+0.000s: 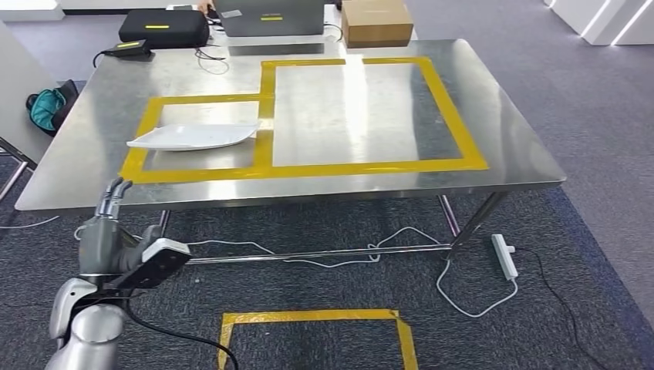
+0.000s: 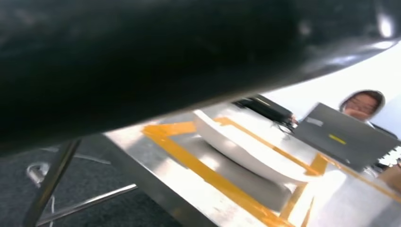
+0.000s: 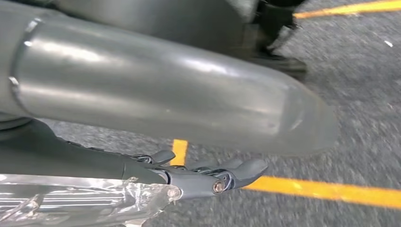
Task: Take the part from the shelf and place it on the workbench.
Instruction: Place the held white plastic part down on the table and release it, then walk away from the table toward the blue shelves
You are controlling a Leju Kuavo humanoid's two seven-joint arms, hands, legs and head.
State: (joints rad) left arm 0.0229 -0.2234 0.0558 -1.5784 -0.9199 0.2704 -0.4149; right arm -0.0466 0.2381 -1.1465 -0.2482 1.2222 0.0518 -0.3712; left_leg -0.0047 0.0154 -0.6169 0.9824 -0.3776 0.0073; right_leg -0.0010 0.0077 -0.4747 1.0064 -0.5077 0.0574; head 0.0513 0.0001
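The white part (image 1: 193,136), a shallow tray-like piece, lies flat on the steel table (image 1: 100,131), left of centre in the head view, inside the smaller of two rectangles marked in yellow tape (image 1: 266,163); its near edge sits just above the tape line, and its right tip reaches almost to the tape strip between the rectangles. In the left wrist view the same part (image 2: 246,146) rests on the bare metal with nothing gripping it. By how things lie, placing looks done. The left hand (image 1: 108,231) hangs at the lower left of the head view, below the table's front edge and well apart from the part, fingers apart and holding nothing. The right hand (image 3: 198,177) hangs over grey carpet and a floor tape line (image 3: 331,189), fingers stretched out loosely, nothing in them. A laptop (image 1: 270,15), a black case (image 1: 163,27) and a cardboard box (image 1: 376,21) sit along the far edge, at the top of the frame; a person (image 2: 361,105) sits behind the laptop. The likely trouble is the left hand: it sits close under the table rim, so a careless lift could knock the edge and jolt the part off its marked spot.
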